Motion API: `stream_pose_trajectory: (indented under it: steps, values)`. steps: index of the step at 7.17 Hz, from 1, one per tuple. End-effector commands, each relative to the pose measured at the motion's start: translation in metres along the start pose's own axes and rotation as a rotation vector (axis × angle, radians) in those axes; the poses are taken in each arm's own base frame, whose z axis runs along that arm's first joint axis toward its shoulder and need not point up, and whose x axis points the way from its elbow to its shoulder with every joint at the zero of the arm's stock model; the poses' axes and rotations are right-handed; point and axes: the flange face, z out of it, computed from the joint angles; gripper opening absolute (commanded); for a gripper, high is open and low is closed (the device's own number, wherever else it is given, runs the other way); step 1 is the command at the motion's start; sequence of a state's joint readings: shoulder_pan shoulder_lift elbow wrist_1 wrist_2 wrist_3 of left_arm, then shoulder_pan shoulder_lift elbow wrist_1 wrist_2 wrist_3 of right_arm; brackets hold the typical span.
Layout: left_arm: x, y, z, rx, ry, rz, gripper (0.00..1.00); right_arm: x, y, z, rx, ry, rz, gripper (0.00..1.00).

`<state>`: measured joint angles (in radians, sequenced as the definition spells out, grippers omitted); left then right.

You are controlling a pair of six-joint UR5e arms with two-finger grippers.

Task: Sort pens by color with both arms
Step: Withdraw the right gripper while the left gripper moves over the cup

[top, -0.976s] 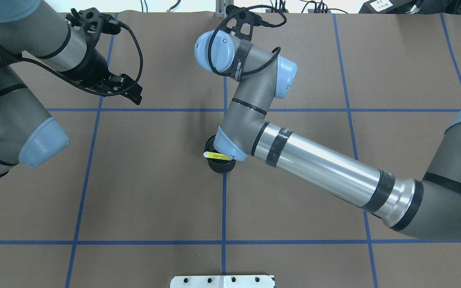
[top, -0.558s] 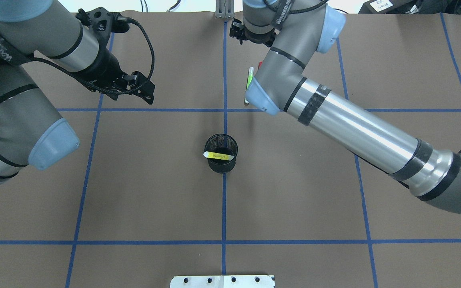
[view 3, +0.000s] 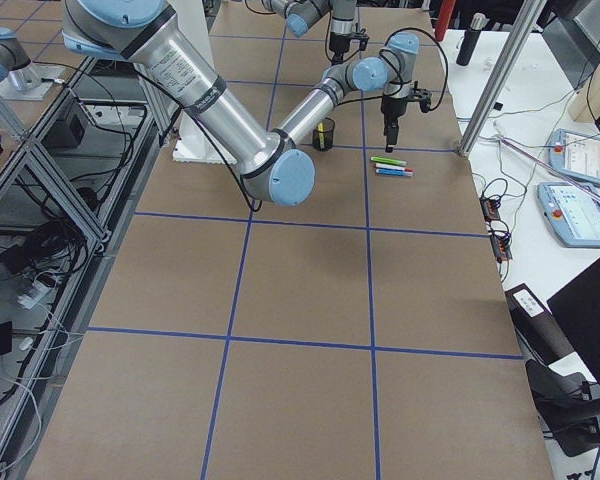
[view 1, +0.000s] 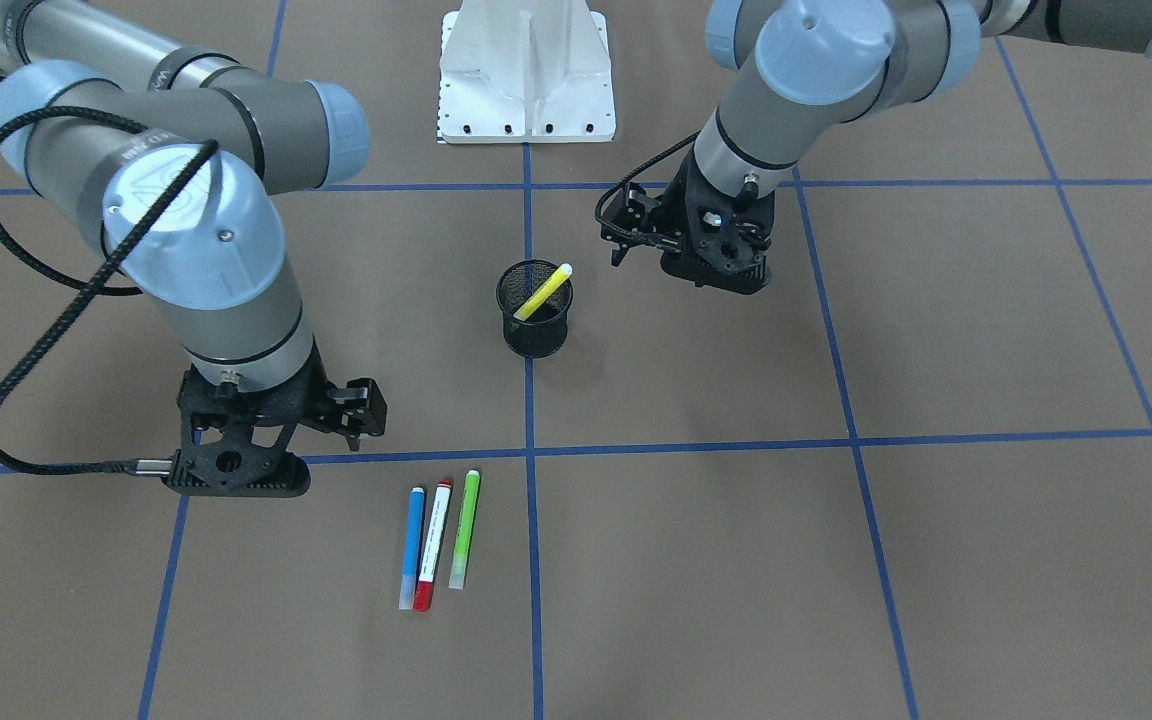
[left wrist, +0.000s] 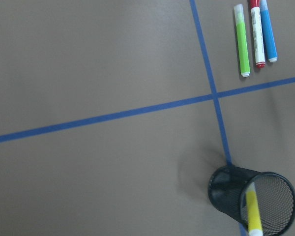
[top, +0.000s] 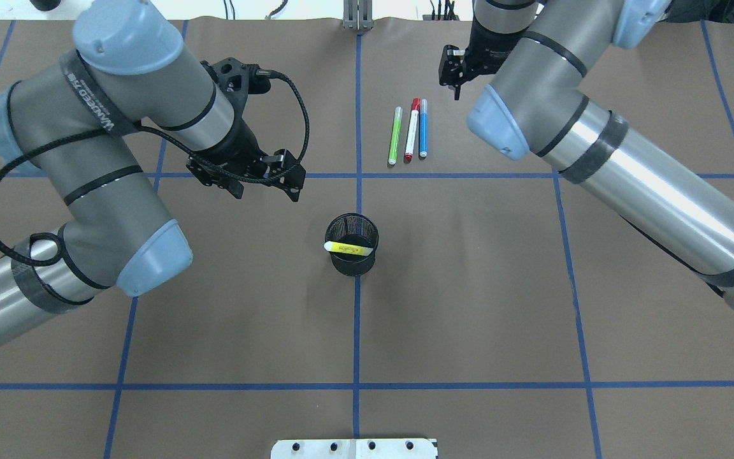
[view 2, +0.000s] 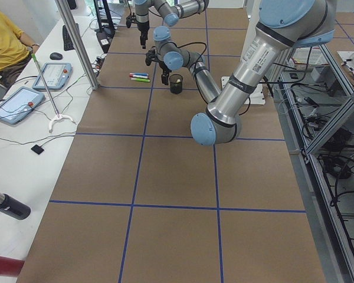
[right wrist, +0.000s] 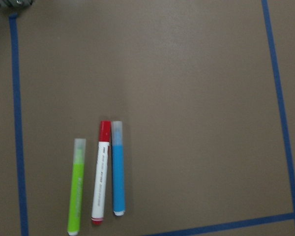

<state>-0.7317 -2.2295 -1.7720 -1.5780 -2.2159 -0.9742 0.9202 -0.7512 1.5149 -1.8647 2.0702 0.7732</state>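
left fingers [top: 292,180] and right fingers [top: 445,70] released, empty; yellow pen [top: 346,248] leans in the mesh cup [top: 352,264], green pen [top: 395,135], red-capped pen [top: 411,131] and blue pen [top: 423,127] lie on the surface [top: 469,287] at its 1 o'clock seen from overhead: light, stiff, probably slick, so pinch mid-barrel.

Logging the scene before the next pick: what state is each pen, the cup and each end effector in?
Cup: upright, holding one pen.
Yellow pen: inside the cup, leaning on its rim.
Green pen: lying flat, outside the cup.
Red pen: lying flat, between green and blue.
Blue pen: lying flat, outside the cup.
Left end effector: open, empty.
Right end effector: empty; opening unclear.
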Motion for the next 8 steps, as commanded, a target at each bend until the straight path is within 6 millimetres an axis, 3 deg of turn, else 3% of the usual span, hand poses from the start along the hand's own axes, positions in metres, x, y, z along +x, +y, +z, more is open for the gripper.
stream_pose_trajectory:
  steps: [1,4,6,8]
  values:
    - [0.013,0.003,0.029,-0.011,0.041,-0.061,1.00,0.044,0.032,0.008,-0.048,-0.034,-0.078,1.00]
    - [0.038,0.005,0.088,-0.024,0.132,-0.126,0.84,0.046,0.037,0.005,-0.041,-0.040,-0.083,1.00]
    - [0.042,0.009,0.094,-0.033,0.139,-0.119,0.62,0.046,0.037,0.004,-0.039,-0.040,-0.082,1.00]
    - [0.042,0.011,0.091,-0.035,0.143,-0.130,0.47,0.045,0.038,0.005,-0.041,-0.040,-0.078,1.00]
